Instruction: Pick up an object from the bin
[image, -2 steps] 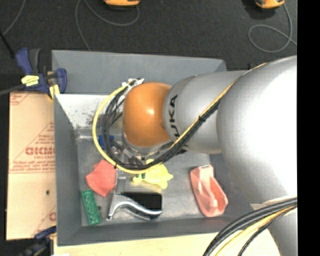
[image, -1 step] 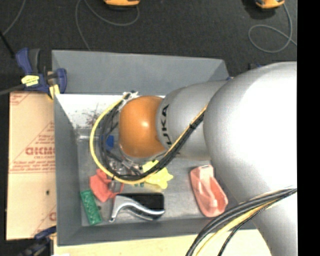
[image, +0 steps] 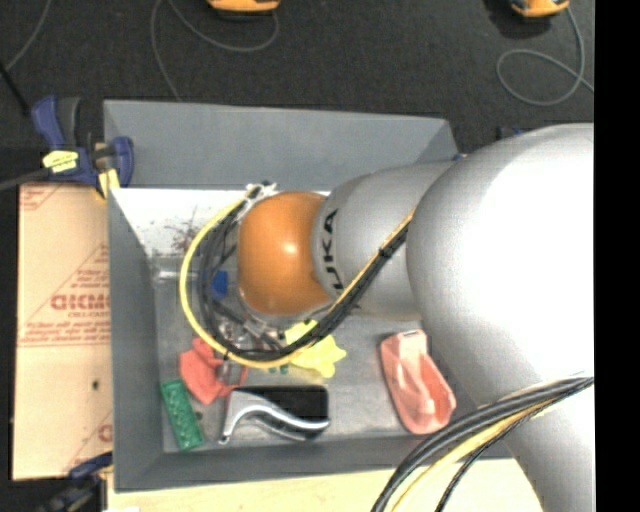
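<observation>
Red crumpled item (image: 203, 374), bin (image: 130, 330) lower left, beside tool (image: 235, 345); tool's opening cannot be told. Risk: crowded yellow piece (image: 322, 357) may snag.

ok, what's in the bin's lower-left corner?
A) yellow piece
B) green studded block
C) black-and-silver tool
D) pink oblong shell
B: the green studded block lies in that corner, just left of the black-and-silver tool.

A single camera is looking down into the grey bin (image: 135, 330) from above, slightly off to one side, with the arm (image: 500, 240) looming close from the right.
</observation>
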